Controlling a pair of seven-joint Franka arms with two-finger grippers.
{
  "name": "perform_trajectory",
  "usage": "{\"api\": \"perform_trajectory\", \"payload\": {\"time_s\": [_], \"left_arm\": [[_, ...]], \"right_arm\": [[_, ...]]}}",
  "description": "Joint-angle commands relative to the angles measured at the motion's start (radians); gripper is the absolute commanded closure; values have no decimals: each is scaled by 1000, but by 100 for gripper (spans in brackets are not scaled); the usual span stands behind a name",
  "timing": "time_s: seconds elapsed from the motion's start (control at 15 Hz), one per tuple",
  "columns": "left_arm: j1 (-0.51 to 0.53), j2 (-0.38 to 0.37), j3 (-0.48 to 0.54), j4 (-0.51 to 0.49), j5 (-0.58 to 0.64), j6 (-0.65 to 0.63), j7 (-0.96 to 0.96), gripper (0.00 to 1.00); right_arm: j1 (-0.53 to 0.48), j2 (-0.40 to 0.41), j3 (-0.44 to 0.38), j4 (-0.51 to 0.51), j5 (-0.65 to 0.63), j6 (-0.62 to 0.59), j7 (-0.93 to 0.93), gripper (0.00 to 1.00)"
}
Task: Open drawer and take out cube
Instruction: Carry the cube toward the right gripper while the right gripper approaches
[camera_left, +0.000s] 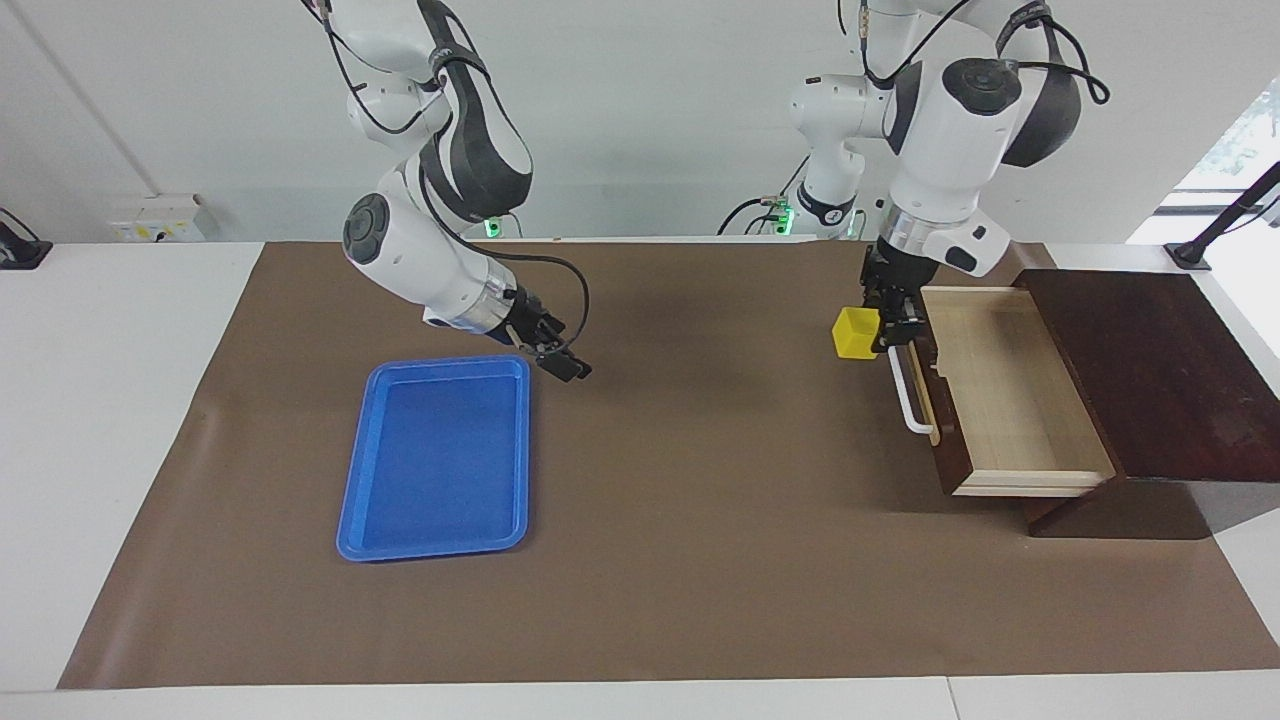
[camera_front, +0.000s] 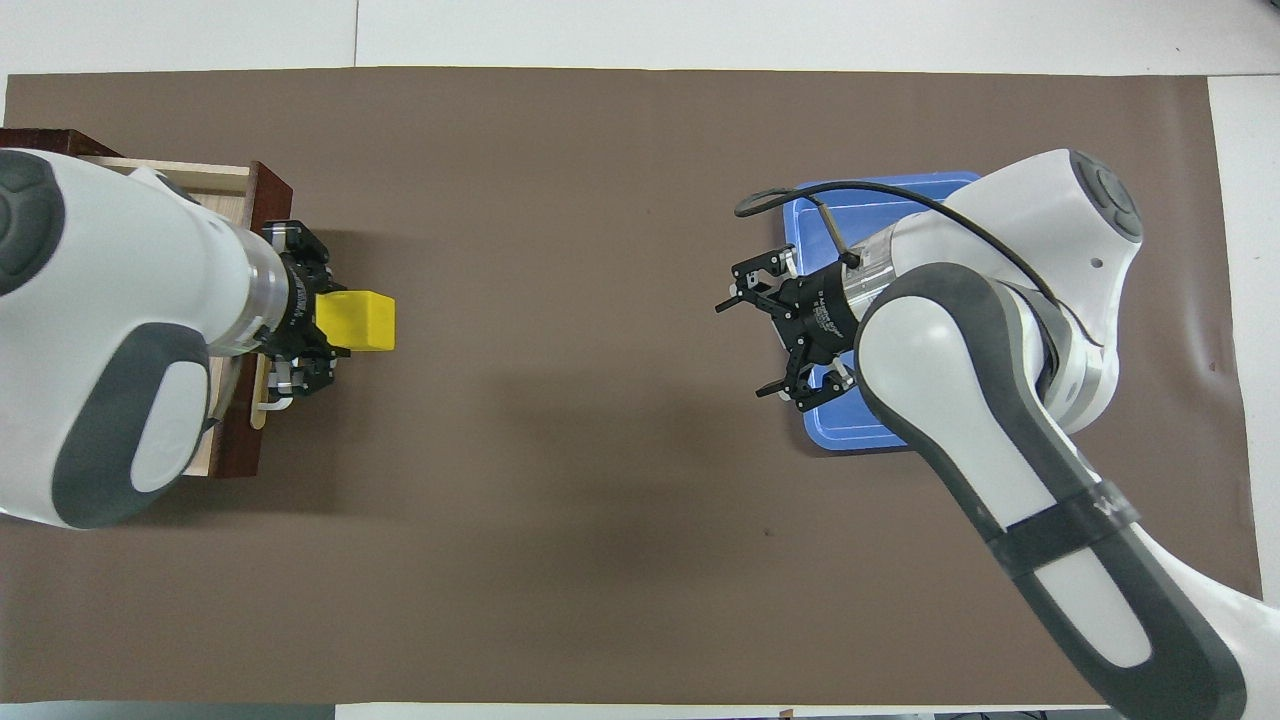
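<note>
- The left hand is clamped on the cube and carries it in the air over the mat, just clear of the drawer front and its white handle.
- The drawer stands pulled out at the left arm's end of the surface, its pale interior bare.
- The right hand hangs with fingers spread wide and nothing in them, over the mat beside the blue tray corner nearest the robots.
- Judgement: the cube is out, so the step is carrying it toward the middle of the surface, perhaps for a handover.
- To do it well, the left arm should keep its grip firm, travel level and slow, and leave one pair of cube faces free for the right hand.
</note>
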Motion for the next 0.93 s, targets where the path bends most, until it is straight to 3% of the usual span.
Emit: {"api": "perform_trajectory", "payload": {"time_s": [0.0,0.4,0.67,0.73,0.87], "left_arm": [[-107,27,20,1,-19,28,-164,100],[-300,156,21,5,32,115,-562,100],[-333,197,21,16,49,124,-576,100],[-354,269,23,80,58,123,-623,100],[-354,292,23,130,58,115,-633,100]], "right_arm": [[32,45,-2,-4,50,66,53,0],[104,119,-2,34,119,134,99,0],[132,162,-2,54,163,165,108,0],[118,186,-2,59,217,154,102,0],[103,202,-2,68,290,131,96,0]]}}
